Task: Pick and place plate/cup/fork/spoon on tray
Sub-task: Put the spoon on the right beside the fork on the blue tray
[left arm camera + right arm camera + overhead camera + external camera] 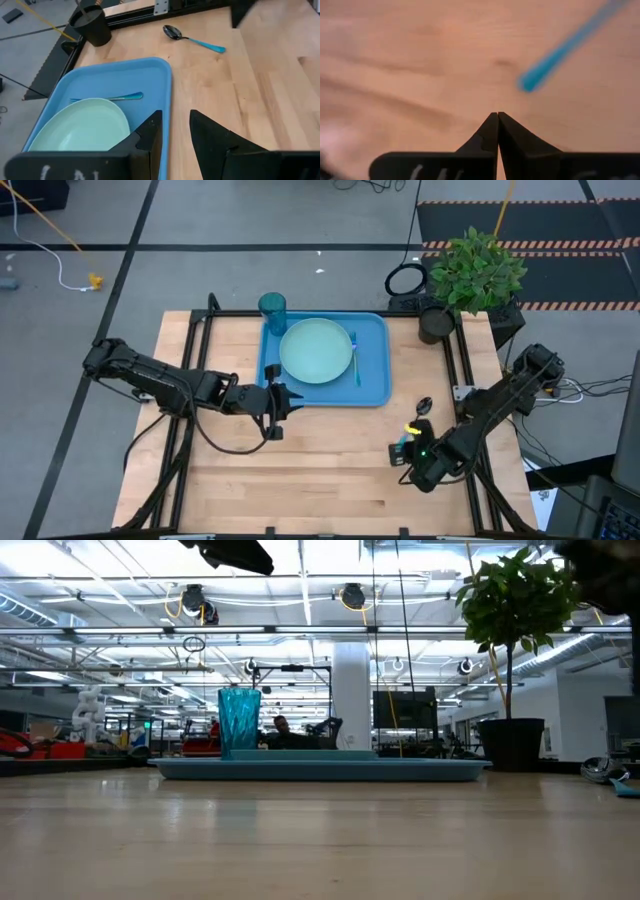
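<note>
Hovering clenched and empty over the table's right edge, right gripper just short of spoon; left gripper parted beside tray at the table's far edge, carrying plate, fork, cup.

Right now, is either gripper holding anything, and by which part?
Nothing is held. The right gripper is shut and empty, just short of the spoon handle's tip. The left gripper is open beside the tray.
</note>
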Controlling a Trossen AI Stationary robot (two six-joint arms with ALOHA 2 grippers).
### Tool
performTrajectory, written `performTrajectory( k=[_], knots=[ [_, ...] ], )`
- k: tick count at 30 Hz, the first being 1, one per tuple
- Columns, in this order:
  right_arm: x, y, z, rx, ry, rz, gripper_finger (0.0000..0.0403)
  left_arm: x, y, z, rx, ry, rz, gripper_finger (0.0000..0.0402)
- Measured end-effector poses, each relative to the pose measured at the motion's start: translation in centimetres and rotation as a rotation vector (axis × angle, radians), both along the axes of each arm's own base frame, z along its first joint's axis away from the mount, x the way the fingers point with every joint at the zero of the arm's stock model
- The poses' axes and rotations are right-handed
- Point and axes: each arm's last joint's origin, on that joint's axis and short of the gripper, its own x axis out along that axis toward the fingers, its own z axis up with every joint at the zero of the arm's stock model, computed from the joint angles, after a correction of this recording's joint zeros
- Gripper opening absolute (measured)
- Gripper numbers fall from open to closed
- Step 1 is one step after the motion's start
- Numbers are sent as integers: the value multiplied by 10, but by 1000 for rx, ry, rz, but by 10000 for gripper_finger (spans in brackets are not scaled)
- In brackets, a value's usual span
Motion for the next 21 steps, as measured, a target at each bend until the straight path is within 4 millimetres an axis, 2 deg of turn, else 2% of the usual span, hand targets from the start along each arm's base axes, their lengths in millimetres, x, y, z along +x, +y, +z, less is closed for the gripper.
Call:
performTrajectory(
  k=[4,12,21],
  knots=[
    [-11,-11,-2,-35,152,-99,0,-1,-4,-1,2,7,-15,102],
    [-14,-25,-3,-112,237,-182,5,-2,-6,-1,4,12,-22,102],
    [3,-35,-21,-170,318,-222,73,-2,-6,-1,6,10,-23,102]
  ],
)
